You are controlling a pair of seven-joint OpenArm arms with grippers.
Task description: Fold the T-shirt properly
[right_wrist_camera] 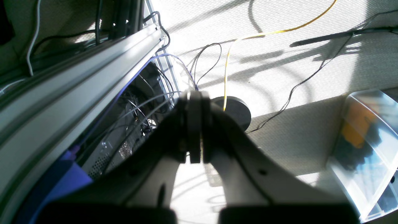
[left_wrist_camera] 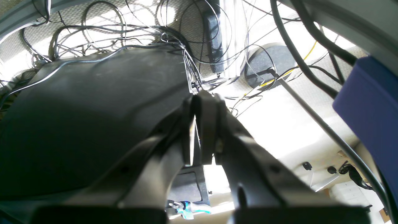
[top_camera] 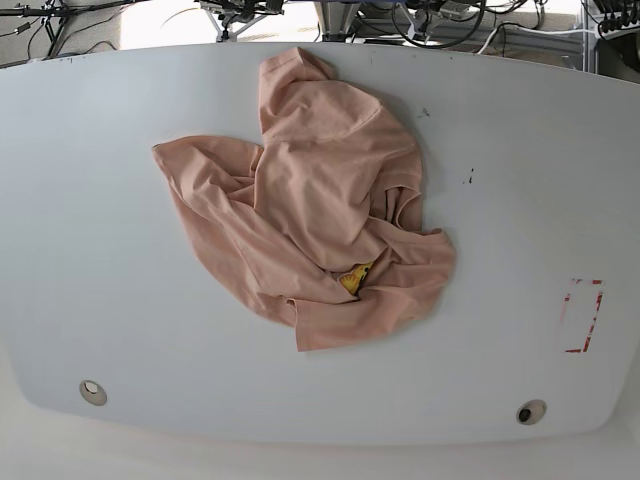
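A salmon-pink T-shirt [top_camera: 320,210] lies crumpled near the middle of the pale surface [top_camera: 520,150], bunched over itself, one narrow end reaching toward 12 o'clock and a broad flap spread toward 5 o'clock. A scrap of yellow print [top_camera: 353,277] peeks from a fold near its lower edge. Only the ends of both arms appear in the base view, at its top edge. Each wrist camera looks down at floor and cables [left_wrist_camera: 102,34], where the left gripper [left_wrist_camera: 203,124] shows its fingers pressed together on nothing, and the right gripper [right_wrist_camera: 195,130] likewise, fingers closed and empty. The cloth looks light, limp and likely to sag or drag when lifted, so a pinch on a single layer at an outer edge seems wisest: the loose corner at 9 o'clock and the hem-like flap at 5 o'clock, pulled apart to spread it flat before any fold. Which part is sleeve or collar cannot be told.
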